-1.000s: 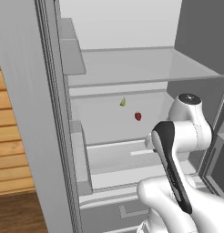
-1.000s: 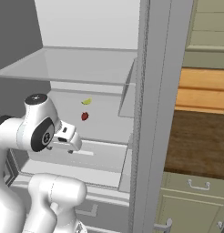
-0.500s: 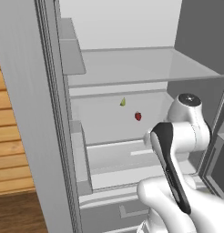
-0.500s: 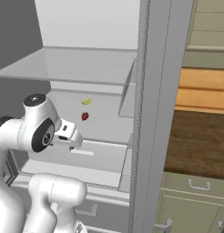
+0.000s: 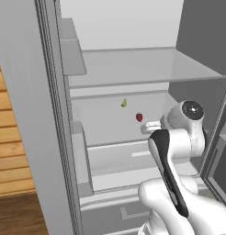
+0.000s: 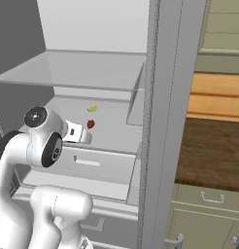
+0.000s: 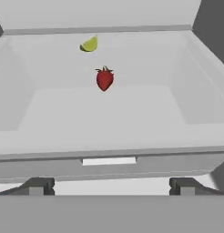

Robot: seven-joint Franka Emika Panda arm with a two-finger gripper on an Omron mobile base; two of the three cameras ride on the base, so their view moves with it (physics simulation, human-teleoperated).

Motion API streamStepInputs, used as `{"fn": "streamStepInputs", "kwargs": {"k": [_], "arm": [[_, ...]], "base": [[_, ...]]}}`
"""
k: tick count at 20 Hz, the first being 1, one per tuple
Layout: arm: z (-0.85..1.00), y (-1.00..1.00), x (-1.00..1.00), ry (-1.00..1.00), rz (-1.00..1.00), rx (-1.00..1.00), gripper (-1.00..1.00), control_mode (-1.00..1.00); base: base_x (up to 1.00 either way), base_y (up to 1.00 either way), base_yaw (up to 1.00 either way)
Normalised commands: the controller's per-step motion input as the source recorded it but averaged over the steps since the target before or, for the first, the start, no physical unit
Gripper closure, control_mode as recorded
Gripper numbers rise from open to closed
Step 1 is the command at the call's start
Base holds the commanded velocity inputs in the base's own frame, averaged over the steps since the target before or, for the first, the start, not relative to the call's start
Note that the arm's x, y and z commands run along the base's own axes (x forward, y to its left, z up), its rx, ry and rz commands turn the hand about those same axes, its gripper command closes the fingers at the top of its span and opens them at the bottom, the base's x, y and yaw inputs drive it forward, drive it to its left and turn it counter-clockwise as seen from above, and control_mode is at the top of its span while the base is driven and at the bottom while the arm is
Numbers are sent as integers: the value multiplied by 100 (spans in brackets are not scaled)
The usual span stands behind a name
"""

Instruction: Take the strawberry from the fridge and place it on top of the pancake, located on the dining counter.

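Resting: the strawberry [image 7: 104, 78] lies on a pale grey shelf [image 7: 109, 118] inside the open fridge [image 5: 133, 69], toward the back of that shelf, with nothing touching it.
Strawberry in the base views: you can find it as a tiny red dot [image 5: 139, 117] on the left base camera and again [image 6: 91, 124] on the right base camera, on the same shelf.
Neighbour: a small yellow-green fruit [image 7: 89, 44] sits just behind the strawberry and a little to its left in the hand view — near it, not touching.
Your gripper: the gripper [image 7: 109, 186] points into the fridge, level with that shelf; its two dark fingertips [image 7: 37, 185] stand spread wide at the bottom of the hand view, with nothing between them.
Gap: your fingertips are at the shelf's front lip, well short of the strawberry, which sits about midway between them in line.
Arm: the white arm [image 5: 177, 151] rises in front of the fridge opening, its hand just inside the compartment.
Above: a glass shelf [image 5: 147, 66] spans the compartment over the fruit.
Beside the fridge: a wooden counter top [image 6: 213, 146] with pale green drawers [image 6: 209, 204] below — seen right of the door edge on the right base camera.
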Motion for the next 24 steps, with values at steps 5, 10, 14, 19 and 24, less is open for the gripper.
{"fn": "streamStepInputs", "kwargs": {"k": [5, 10, 14, 19, 24], "arm": [[25, 7, 49, -27, 0, 1, -100, -100], [-2, 2, 47, -5, -8, 0, -100, -100], [0, 0, 41, 12, 0, 0, -100, -100], [4, 0, 38, 12, 0, 0, -100, -100], [-2, 0, 21, 1, 0, 0, -100, -100]], "base": [[0, 0, 0], [0, 0, 0], [0, 0, 0], [0, 0, 0], [0, 0, 0]]}}
